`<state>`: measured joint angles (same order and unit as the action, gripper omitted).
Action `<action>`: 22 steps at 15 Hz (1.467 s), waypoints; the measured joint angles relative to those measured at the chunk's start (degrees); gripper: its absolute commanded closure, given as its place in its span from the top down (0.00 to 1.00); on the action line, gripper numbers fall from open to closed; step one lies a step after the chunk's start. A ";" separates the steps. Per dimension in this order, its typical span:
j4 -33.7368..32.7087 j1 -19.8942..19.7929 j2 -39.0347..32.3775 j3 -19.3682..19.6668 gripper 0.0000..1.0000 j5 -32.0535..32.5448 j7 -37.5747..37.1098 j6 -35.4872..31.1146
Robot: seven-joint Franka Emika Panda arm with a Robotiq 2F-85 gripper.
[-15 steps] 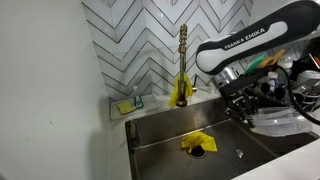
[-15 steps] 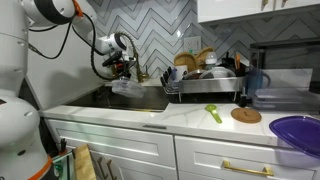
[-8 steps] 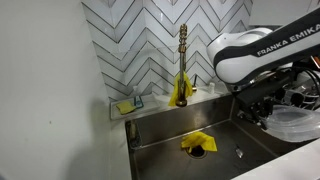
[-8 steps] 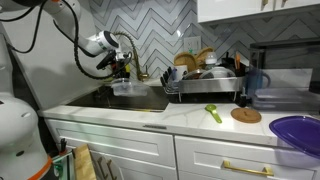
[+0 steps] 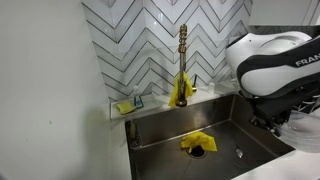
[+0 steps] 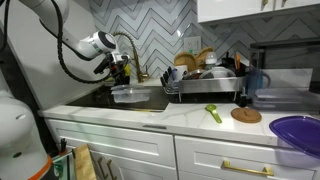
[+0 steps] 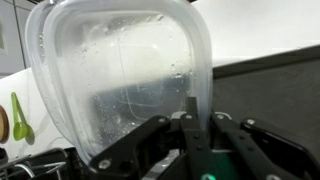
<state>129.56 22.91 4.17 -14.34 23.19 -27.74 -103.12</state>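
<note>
The fingers (image 7: 190, 122) are clamped on the rim of a clear plastic container (image 7: 120, 80), one thin finger lying across the wall just inside the edge. In an exterior view the gripper (image 6: 119, 74) holds the container (image 6: 128, 94) low over the sink (image 5: 160, 128), close to the front lip of the counter (image 6: 150, 116) and apart from it. The basin below is mostly open, with a yellow cloth (image 5: 197, 142) lying at the drain. Behind stands the brass faucet (image 5: 183, 55) against the chevron-tiled wall (image 5: 140, 40), with a sponge (image 5: 125, 107) on the ledge near the corner. To one side, the dish rack (image 6: 205, 76) crowds the sink's edge; beyond it the counter carries a green spoon (image 6: 214, 112) and a purple bowl (image 6: 298, 133), well apart from the container. On the white arm (image 5: 275, 60) the letters "FRAN" can be read, the rest cut by the frame edge
</note>
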 measured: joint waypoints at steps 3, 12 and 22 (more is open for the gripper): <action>0.02 -0.73 -0.05 -0.73 0.02 0.39 0.74 -1.18; 7.20 -7.45 0.93 0.06 0.02 3.56 5.54 -13.98; 15.40 -12.99 6.73 2.07 0.02 9.97 6.97 -22.87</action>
<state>144.96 9.92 10.90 -12.27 33.16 -20.78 -125.98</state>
